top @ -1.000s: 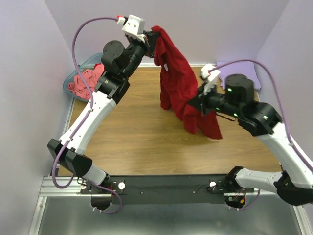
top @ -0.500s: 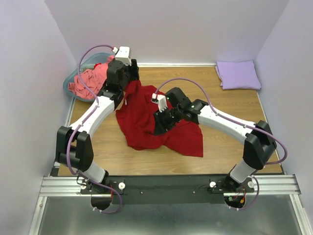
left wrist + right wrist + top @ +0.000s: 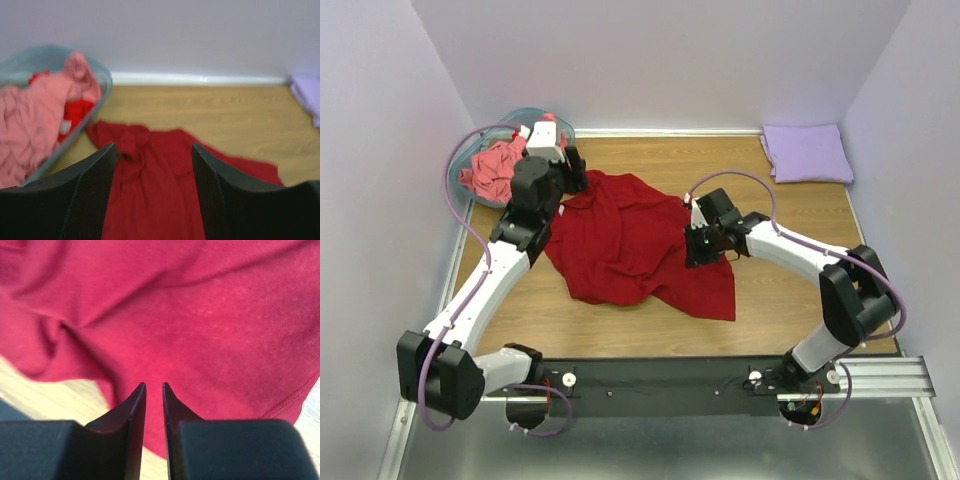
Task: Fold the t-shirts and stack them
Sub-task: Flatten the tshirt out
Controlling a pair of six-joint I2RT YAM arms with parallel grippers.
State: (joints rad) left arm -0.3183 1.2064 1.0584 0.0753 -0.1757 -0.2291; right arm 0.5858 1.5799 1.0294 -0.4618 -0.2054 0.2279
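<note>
The dark red t-shirt (image 3: 625, 245) lies rumpled and spread on the wooden table. My left gripper (image 3: 567, 183) hovers over its far left corner, open, with only the red cloth (image 3: 150, 200) showing below its fingers (image 3: 95, 190). My right gripper (image 3: 694, 250) is low over the shirt's right part (image 3: 210, 315); its jaws stand a narrow gap apart with nothing pinched between them. The lavender t-shirt (image 3: 807, 152) lies folded at the far right corner. The salmon-pink t-shirt (image 3: 492, 168) is bunched in the basket.
The translucent teal basket (image 3: 560, 125) stands at the far left corner against the wall, close behind my left gripper; in the left wrist view the basket (image 3: 102, 75) also holds some red cloth. Walls close in the table on three sides.
The red t-shirt, held up in the air by both grippers a second ago, now lies on the table. Both grippers have let go; the left one drew back toward the basket.
</note>
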